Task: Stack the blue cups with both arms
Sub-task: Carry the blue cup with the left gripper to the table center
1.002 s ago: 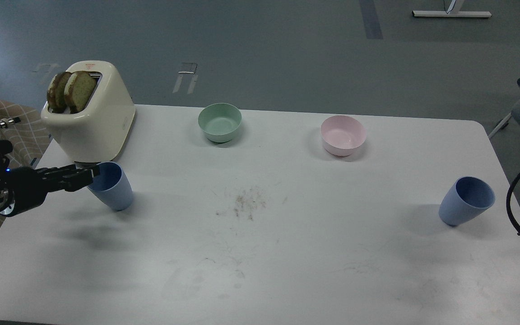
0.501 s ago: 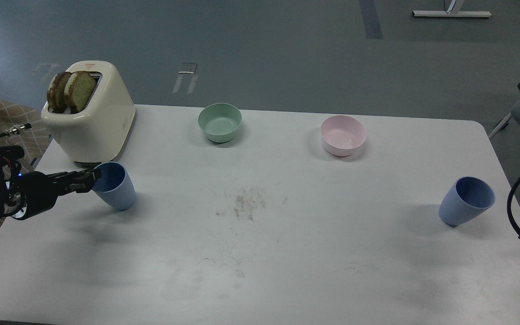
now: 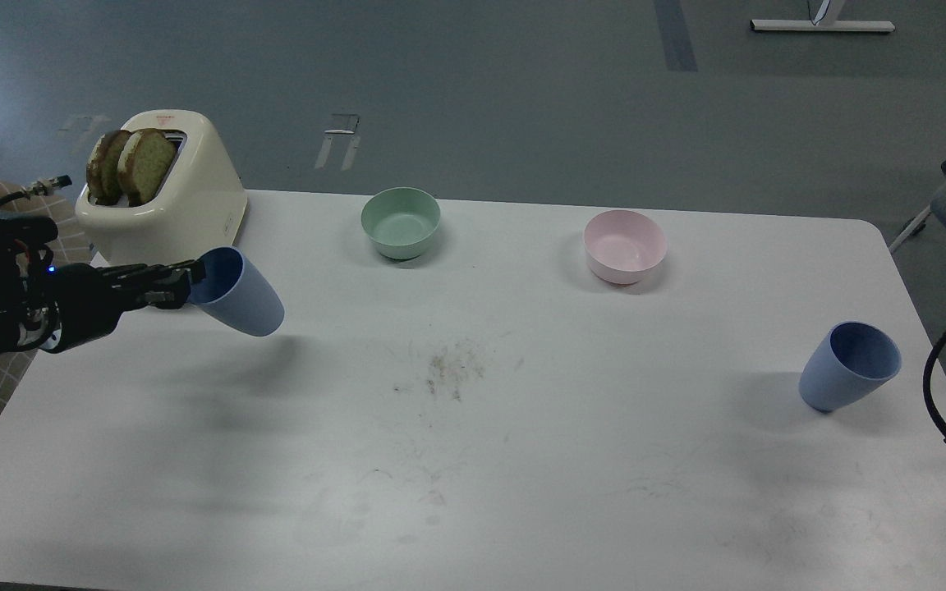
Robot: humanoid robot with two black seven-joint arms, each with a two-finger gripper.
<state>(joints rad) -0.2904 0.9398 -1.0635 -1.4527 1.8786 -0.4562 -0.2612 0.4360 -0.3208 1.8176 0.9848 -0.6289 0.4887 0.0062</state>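
One blue cup (image 3: 239, 293) hangs tilted above the table at the left, its mouth turned toward my left gripper (image 3: 185, 285). The gripper is shut on the cup's rim and holds it clear of the surface, in front of the toaster. The second blue cup (image 3: 848, 365) stands upright on the table at the far right. Of my right arm only a black cable (image 3: 941, 369) and a dark part at the right edge show; its gripper is out of view.
A cream toaster (image 3: 163, 197) with two bread slices stands at the back left. A pale green bowl (image 3: 400, 222) and a pale pink bowl (image 3: 624, 245) sit along the back. Scuff marks are mid-table. The white table's right edge (image 3: 916, 279) is near the standing cup.
My left gripper has lifted the left cup off the table and carried it up and slightly right, tipping it further. The right cup has not moved.
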